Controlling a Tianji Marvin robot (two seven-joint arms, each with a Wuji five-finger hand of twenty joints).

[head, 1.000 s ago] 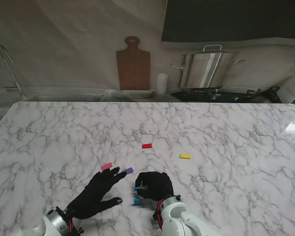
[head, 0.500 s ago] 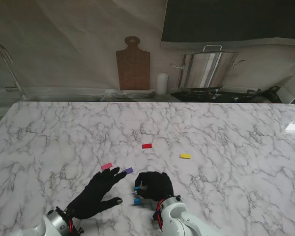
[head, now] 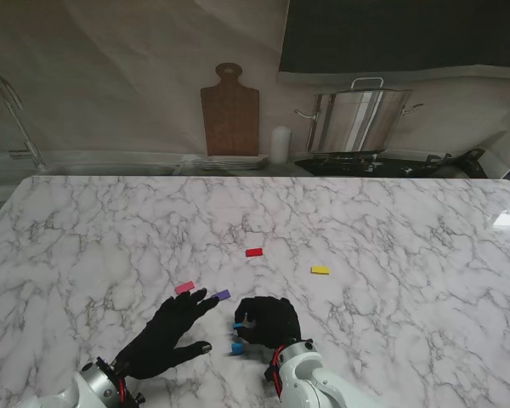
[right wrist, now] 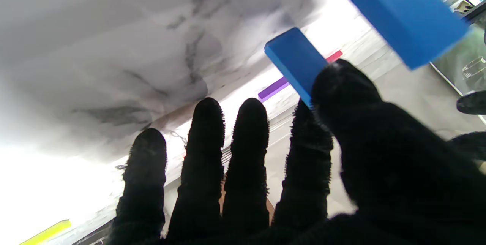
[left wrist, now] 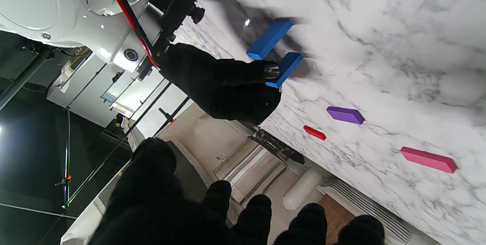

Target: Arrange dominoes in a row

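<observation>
white grey-veined marble table (head: 391, 221); dominoes: red (head: 254, 252), yellow (head: 320, 270), pink (head: 184, 287), purple (head: 222, 295).

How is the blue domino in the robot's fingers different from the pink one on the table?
The held blue domino is blue; the pink domino is pink. The right hand pinches the blue one, while nothing touches the pink one. The blue one stands up on the table; the pink one lies flat. The blue one is nearer to me, the pink one farther and more to the left. Both are small rectangular blocks.
</observation>
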